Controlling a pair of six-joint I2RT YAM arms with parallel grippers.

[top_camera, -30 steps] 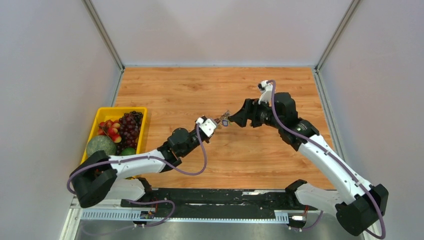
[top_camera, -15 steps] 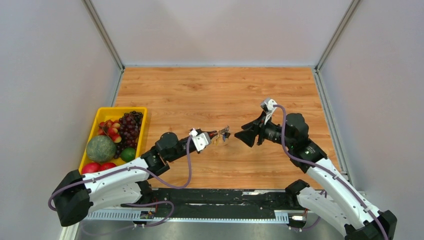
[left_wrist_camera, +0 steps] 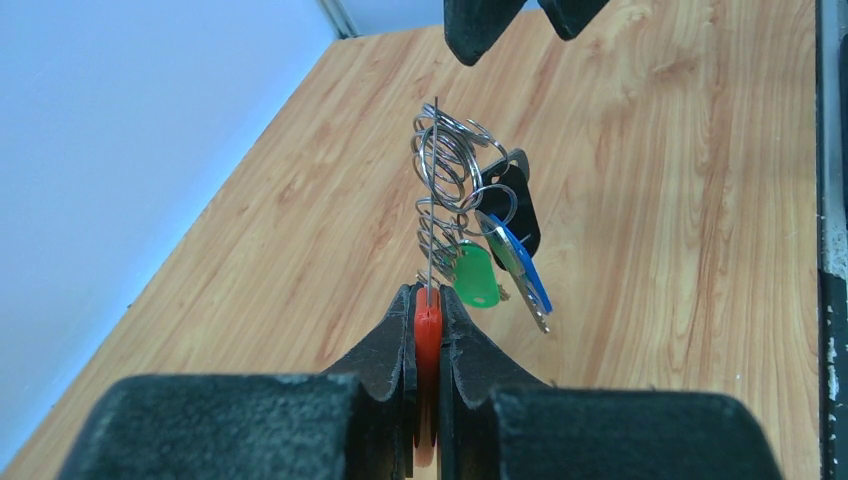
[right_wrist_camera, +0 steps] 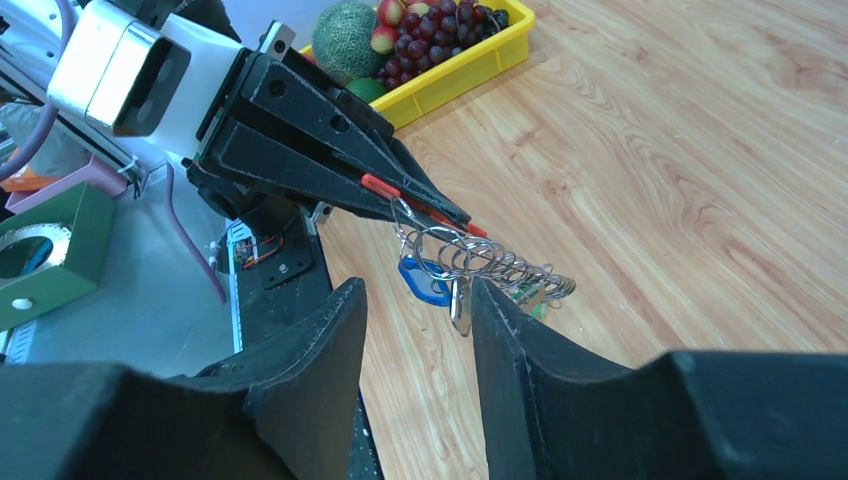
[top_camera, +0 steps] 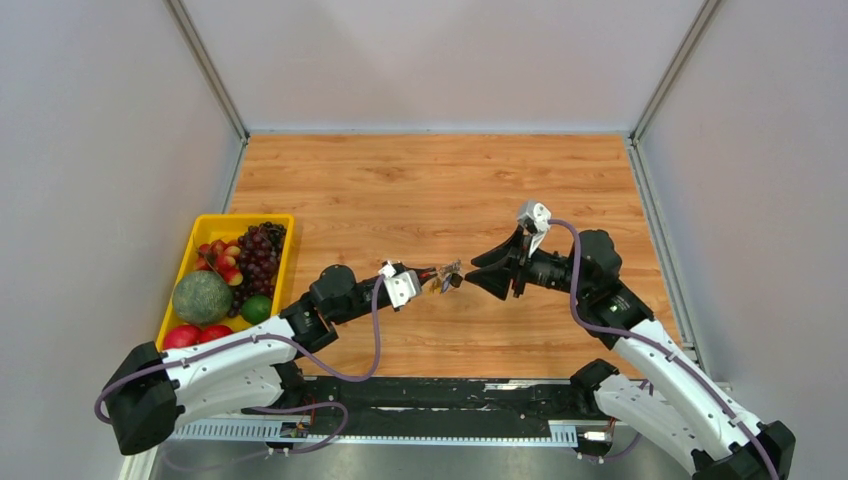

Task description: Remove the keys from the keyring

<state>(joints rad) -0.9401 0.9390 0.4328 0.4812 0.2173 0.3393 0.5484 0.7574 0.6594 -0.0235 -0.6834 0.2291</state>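
My left gripper (left_wrist_camera: 428,292) is shut on the red clip (left_wrist_camera: 427,330) of the keyring (left_wrist_camera: 445,175), a stack of silvery wire rings held above the table. Keys hang from the rings: a green-headed one (left_wrist_camera: 476,276), a blue-headed one (left_wrist_camera: 522,265) and a black-headed one (left_wrist_camera: 512,200). In the top view the left gripper (top_camera: 436,270) holds the bunch (top_camera: 449,275) out to the right. My right gripper (top_camera: 478,274) is open just right of it. In the right wrist view the open right gripper (right_wrist_camera: 420,292) faces the rings (right_wrist_camera: 485,262) and the blue key head (right_wrist_camera: 422,282).
A yellow bin (top_camera: 187,270) of fruit with grapes (top_camera: 258,252) and a melon (top_camera: 201,295) stands at the table's left edge. The wooden table (top_camera: 400,185) is walled by grey panels. A black rail (top_camera: 430,395) runs along the near edge.
My right gripper has turned and partly closed, then moved in on the key bunch. My left arm drew back and rose slightly with the keyring still held.
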